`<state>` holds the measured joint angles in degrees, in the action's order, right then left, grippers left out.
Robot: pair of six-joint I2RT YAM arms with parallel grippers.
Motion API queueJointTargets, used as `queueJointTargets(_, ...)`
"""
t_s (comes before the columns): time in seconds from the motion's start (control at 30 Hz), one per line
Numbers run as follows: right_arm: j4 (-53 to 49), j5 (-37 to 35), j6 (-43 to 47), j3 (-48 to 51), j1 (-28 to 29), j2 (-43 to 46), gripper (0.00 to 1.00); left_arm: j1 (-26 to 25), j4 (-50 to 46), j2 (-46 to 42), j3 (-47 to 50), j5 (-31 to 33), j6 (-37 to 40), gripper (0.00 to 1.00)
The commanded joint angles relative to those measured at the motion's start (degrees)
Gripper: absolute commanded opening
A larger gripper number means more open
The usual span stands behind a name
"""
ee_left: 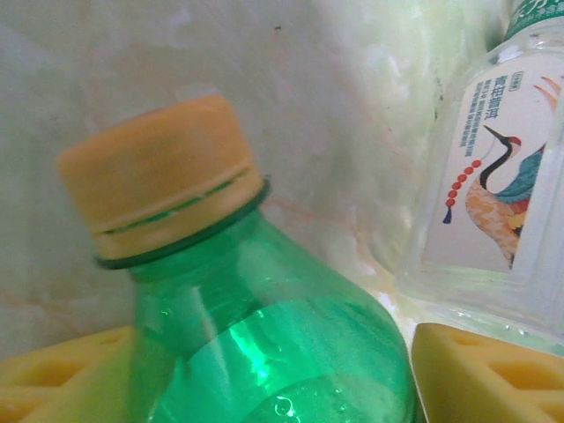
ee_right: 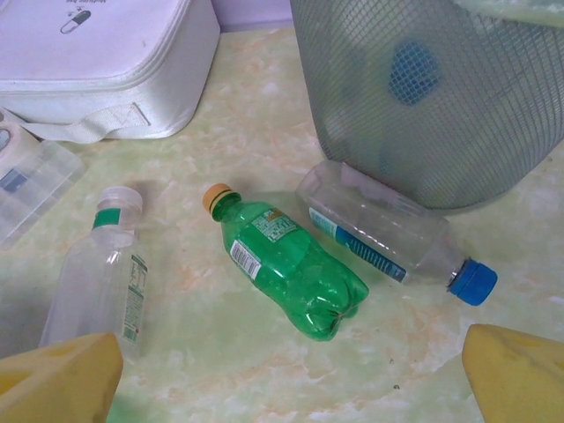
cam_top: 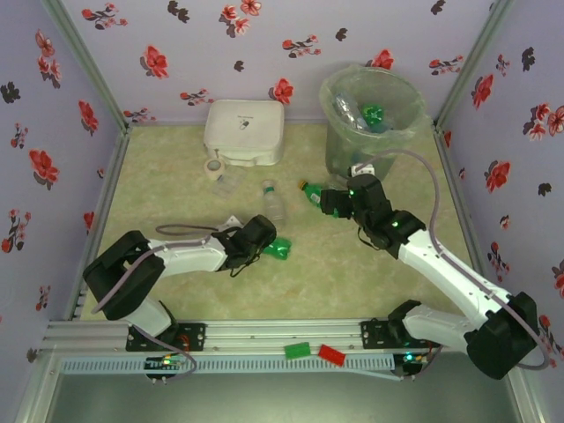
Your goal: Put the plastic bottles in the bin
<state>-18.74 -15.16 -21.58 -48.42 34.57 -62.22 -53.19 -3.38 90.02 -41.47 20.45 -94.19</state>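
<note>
You are at the grasp: your left pincer (cam_top: 270, 248) brackets a green bottle (ee_left: 264, 344) on the worktop (cam_top: 352, 273); whether it is clamped, I cannot tell. Your right pincer (ee_right: 289, 374) hangs apart over a 2nd green bottle (ee_right: 291, 264) near the bin (cam_top: 339, 145). Next: confirm the grip, lift, carry binward.

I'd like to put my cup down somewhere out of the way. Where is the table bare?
Bare: the front middle of the table, between the left arm and right arm, and the back left corner beside the white box. Crowded: between box and bin, where bottles and a tape roll lie.
</note>
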Motion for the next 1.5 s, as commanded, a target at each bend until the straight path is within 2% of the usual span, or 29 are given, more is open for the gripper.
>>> queueJointTargets(0.0, 3.46, 3.15, -1.06, 1.22, 0.33, 1.02, 1.0, 0.69, 0.64, 1.64, 1.62, 0.16, -0.38, 0.67)
queueJointTargets(0.1, 4.9, 7.61, -1.14, 1.23, 0.32, -0.46, 1.0, 1.33, 0.85, 0.75, 2.35, 0.92, 0.35, 0.59)
queueJointTargets(0.3, 9.88, 21.53, -0.26, 0.83, 1.81, -4.55, 1.0, 1.4, 3.21, -6.82, 3.75, 6.52, 8.07, 0.57)
queueJointTargets(0.43, 14.03, 26.61, 0.06, 0.49, 4.08, -6.14, 1.0, 2.38, 12.95, -14.9, 7.75, 8.69, 18.73, 0.55)
queueJointTargets(0.53, 16.38, 31.12, 0.16, -0.96, 5.74, -8.57, 1.0, 4.76, 19.41, -19.58, 10.18, 6.62, 23.43, 0.52)
queueJointTargets(0.73, 19.9, 35.02, 1.8, -4.91, 10.65, -14.63, 0.99, 9.22, 18.34, -24.8, 8.12, -2.61, 28.24, 0.51)
queueJointTargets(0.97, 18.74, 36.03, 3.13, -11.08, 13.77, -22.88, 0.96, 12.13, 18.5, -25.56, 6.7, -12.66, 29.59, 0.48)
queueJointTargets(1.1, 17.88, 36.58, 3.2, -13.28, 14.2, -25.39, 0.91, 12.11, 18.43, -25.8, 7.05, -14.36, 29.55, 0.48)
queueJointTargets(1.47, 14.85, 36.16, 3.91, -15.03, 14.61, -28.68, 0.66, 12.69, 19.61, -28.7, 8.96, -15.0, 28.1, 0.48)
